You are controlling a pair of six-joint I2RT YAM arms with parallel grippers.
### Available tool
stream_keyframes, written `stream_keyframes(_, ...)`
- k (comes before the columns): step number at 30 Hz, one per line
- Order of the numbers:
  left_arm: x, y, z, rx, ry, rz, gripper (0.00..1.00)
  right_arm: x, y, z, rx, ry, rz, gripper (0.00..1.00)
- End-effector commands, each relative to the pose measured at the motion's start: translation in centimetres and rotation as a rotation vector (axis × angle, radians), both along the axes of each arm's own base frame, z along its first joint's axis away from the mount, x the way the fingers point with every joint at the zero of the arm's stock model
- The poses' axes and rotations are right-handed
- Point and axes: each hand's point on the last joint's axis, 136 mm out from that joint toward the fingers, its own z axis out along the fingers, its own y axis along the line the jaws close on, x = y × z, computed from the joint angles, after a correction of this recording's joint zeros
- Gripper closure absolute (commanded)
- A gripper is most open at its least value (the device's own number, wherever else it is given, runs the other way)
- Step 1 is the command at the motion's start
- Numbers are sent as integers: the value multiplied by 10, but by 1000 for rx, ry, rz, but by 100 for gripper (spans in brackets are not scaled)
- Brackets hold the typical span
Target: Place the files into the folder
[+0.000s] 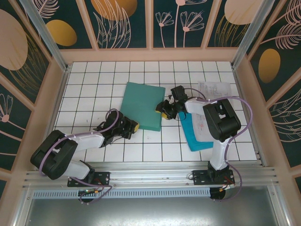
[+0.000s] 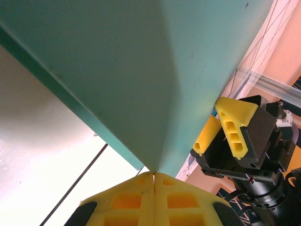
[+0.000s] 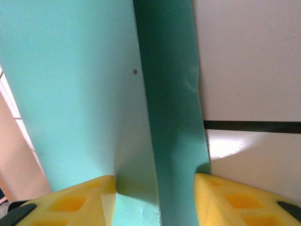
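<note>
On your left, the left tool (image 1: 133,126) sits at the folder's near left corner on the white-tiled counter (image 1: 94,84). The top view is too coarse there to show its fingers clearly. Its own wrist camera does show them: the two yellow fingertips (image 2: 153,188) are pressed together, pinching the folder (image 2: 141,70) by its corner, with the green cover rising away from them and lifted off the counter.

In the middle of the counter the folder (image 1: 141,101) looks almost flat from above, so you only see the lift from the wrist views.

At its right edge is the right tool (image 1: 165,112). Its wrist camera shows its fingers apart, with the folder's edge in the gap between them. You cannot tell whether they press on it.

Further right, the cyan-blue sheet (image 1: 196,139) lies partly hidden under the right arm. A white printed sheet (image 1: 215,88) lies beyond it at the far right, its print too small to read.
</note>
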Motion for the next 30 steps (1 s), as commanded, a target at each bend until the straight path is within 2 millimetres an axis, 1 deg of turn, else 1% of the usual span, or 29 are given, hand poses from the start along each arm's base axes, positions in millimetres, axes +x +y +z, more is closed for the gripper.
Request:
stream_keyframes(1,1,-7,15,-57,-35,-10,100,-8,1,3,30,38,-13,55)
stream_keyframes(8,-1,-9,14,-68,-32,-23,100,-1,7,23,99,18,-37,58)
stream_keyframes(11,-1,-10,14,-70,-30,-27,100,-1,6,22,99,21,-40,59)
stream_keyframes(13,-3,-6,12,-41,-16,-22,100,-2,4,20,83,25,-43,59)
stream_keyframes(14,-4,-2,11,-8,-4,-16,91,-3,2,17,70,30,-45,59)
stream_keyframes(15,-6,3,9,23,7,-7,72,-4,0,14,59,36,-48,59)
stream_keyframes(16,-8,7,6,42,19,3,61,-5,0,13,53,37,-47,59)
stream_keyframes(17,-10,11,3,50,26,15,53,-5,-1,12,50,36,-47,59)
stream_keyframes(18,-12,14,1,51,32,30,48,-5,-1,11,45,34,-47,59)
stream_keyframes(19,-13,18,-2,54,40,46,46,-5,-2,10,39,35,-47,59)
stream_keyframes(22,-11,28,-10,82,46,89,45,-6,-3,4,12,40,-42,59)
stream_keyframes(24,-8,35,-16,105,46,112,45,-6,-3,0,-8,41,-35,59)
stream_keyframes(28,3,42,-17,114,18,145,47,-7,-2,-7,-38,45,-27,59)
stream_keyframes(30,5,44,-19,127,16,147,47,-7,-2,-12,-60,49,-22,59)
